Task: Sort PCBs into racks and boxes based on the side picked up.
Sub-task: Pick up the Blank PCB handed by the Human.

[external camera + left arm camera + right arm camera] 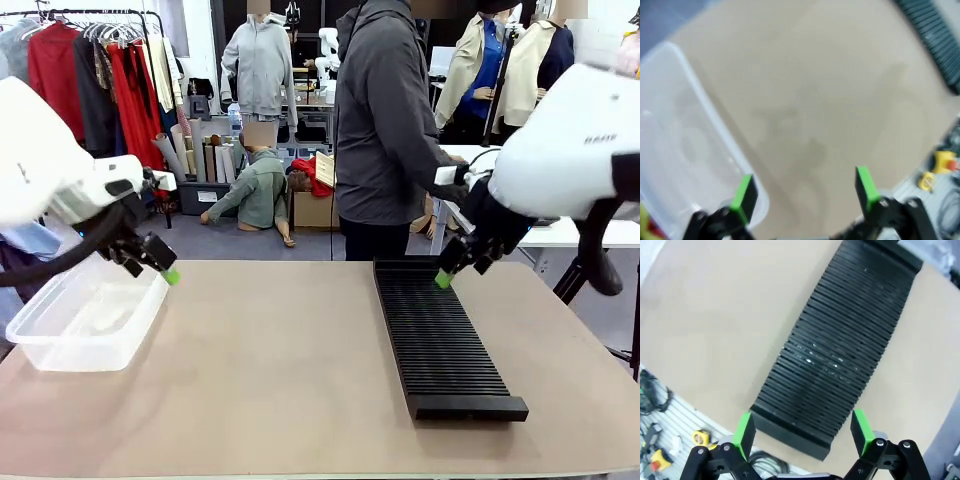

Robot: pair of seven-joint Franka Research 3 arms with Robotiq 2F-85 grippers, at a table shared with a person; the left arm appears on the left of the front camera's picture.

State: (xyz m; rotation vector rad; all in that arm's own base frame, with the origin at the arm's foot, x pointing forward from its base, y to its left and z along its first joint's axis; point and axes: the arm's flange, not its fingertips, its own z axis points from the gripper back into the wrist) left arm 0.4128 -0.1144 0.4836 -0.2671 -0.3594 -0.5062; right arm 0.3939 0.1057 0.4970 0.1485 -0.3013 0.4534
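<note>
Pre-pick: left gripper (805,187) by clear tub (60,352), right gripper (802,427) over black rack (840,350), both spread empty; next likely needs a PCB.

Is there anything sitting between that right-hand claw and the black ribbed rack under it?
Nothing visible does. The right gripper hangs open above one end of the rack, with only air between them. The rack's slots look empty, and no board or hand lies across them.

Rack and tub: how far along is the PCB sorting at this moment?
Done: nothing; the rack and clear tub hold nothing. In hand: nothing; the left tool hangs open by the tub, the right tool open near the rack's far end. Left: the whole sort.
</note>
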